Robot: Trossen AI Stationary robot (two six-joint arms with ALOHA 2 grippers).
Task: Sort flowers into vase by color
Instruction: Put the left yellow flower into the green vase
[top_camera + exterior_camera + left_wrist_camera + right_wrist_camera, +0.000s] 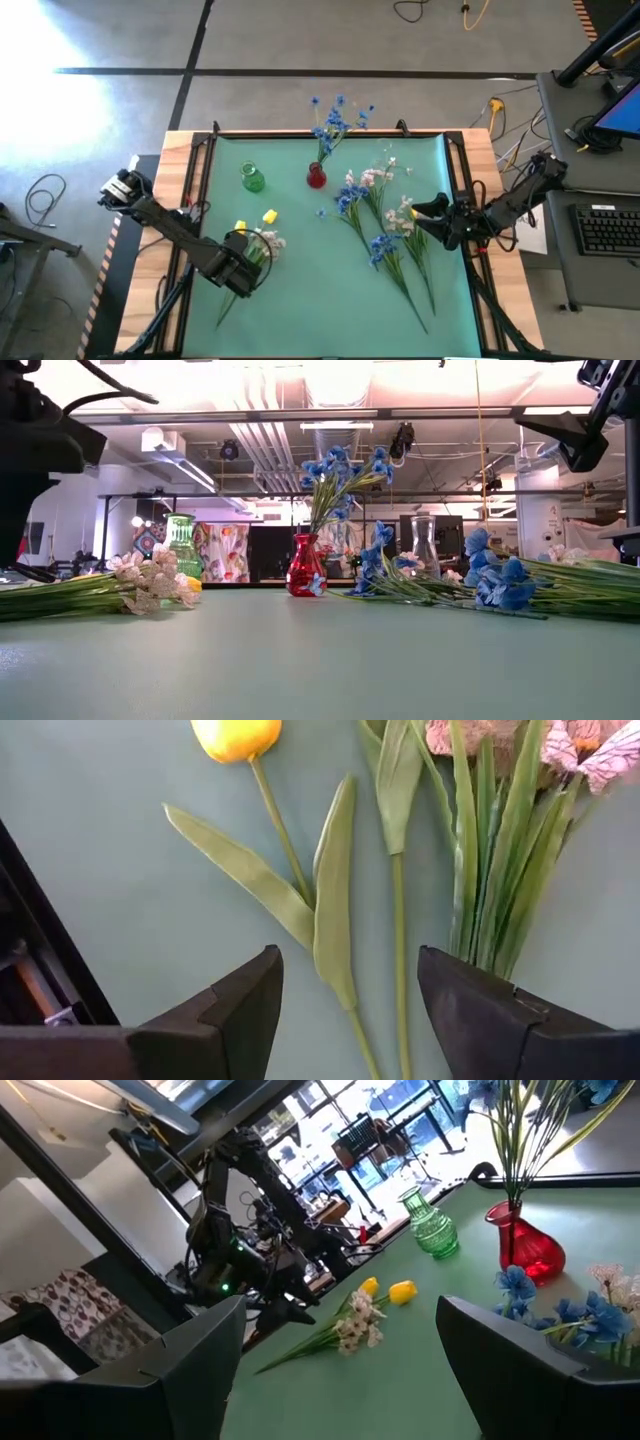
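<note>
Step in hand: picking a yellow tulip from the left pile. Left claw (345, 1010) hovers low over the stems, jaws partly open, holding nothing. Yellow tulip (236, 736) lies flat on the green tabletop (300, 300); its stem and leaves run down between the two fingers, bud beyond the tips. A pink-white spray (590, 750) lies just beside, its stems near one finger.

Next move likely: drop, close on the tulip stem alone, then carry it to the green vase (252, 178), which looks empty. Risk: catching the neighbouring stems too.

Red vase (316, 177) already holds blue flowers (335, 115). Mixed pile (385, 225) lies right of centre. Right claw (425, 208) waits above it, wide open, empty.
</note>
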